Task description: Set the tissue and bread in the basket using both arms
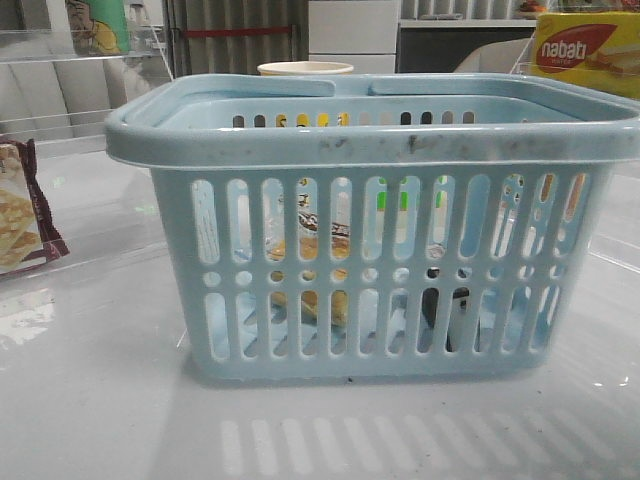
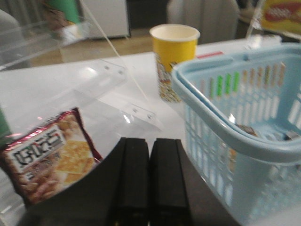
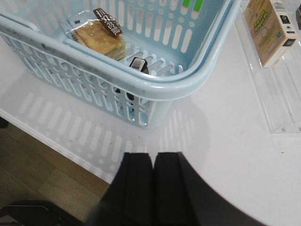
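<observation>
With both pincers pressed together and holding nothing, the task looks close to finished. The left pincer hangs over the white desk; in its wrist view a maroon-edged cracker packet lies at about ten o'clock from the fingertips and a yellow paper cup at twelve, just beside the basket. The right pincer hangs outside the basket's near corner, above the desk edge.

Inside the light-blue basket, the wrapped bread rests on the floor, and the dark tissue pack leans against the wall beside it, at about four o'clock from the bread. From the front, both show only dimly through the slots.

The risks appear small. Either arm, pulling away carelessly, could clip the rim and slide the light basket across the desk. The left arm could also knock over the cup, or brush the clear acrylic stand nearby. A yellow box sits well apart.
</observation>
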Robot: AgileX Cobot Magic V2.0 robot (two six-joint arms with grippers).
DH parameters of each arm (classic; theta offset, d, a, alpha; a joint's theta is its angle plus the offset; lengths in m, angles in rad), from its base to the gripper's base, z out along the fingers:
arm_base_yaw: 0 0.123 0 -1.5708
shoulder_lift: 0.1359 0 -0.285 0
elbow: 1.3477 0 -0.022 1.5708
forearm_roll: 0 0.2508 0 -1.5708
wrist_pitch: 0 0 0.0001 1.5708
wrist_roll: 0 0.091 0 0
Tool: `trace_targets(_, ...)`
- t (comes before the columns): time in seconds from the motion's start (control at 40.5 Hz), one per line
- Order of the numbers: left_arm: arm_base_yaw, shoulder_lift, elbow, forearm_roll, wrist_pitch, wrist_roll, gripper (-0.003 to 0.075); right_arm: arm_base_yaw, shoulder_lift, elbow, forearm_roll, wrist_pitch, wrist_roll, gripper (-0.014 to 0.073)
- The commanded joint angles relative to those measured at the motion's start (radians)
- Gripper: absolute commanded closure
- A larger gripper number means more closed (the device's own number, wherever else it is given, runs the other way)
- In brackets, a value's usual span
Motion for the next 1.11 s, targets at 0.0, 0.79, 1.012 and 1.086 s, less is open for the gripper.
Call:
trace_targets(0.0,0.078,-0.081,0.073,-0.028,-0.223,-0.003,0.0625,0.000,0.002,-0.029,-0.020,-0.064,-0.005,0.0527)
trace_targets(0.79,0.174,-0.363,0.379,0.158,-0.315,-0.145,0.0625,0.000,0.002,-0.029,-0.020,-0.065,-0.005,0.0527)
trace_targets(1.012,0.174,-0.363,0.379,0.158,-0.313,-0.122,0.0625,0.000,0.002,-0.029,-0.020,-0.064,-0.005,0.0527)
trace_targets(1.086,0.174,-0.363,0.379,0.158,-0.315,-0.122,0.0625,0.000,0.002,-0.029,-0.020,-0.064,-0.005,0.0527)
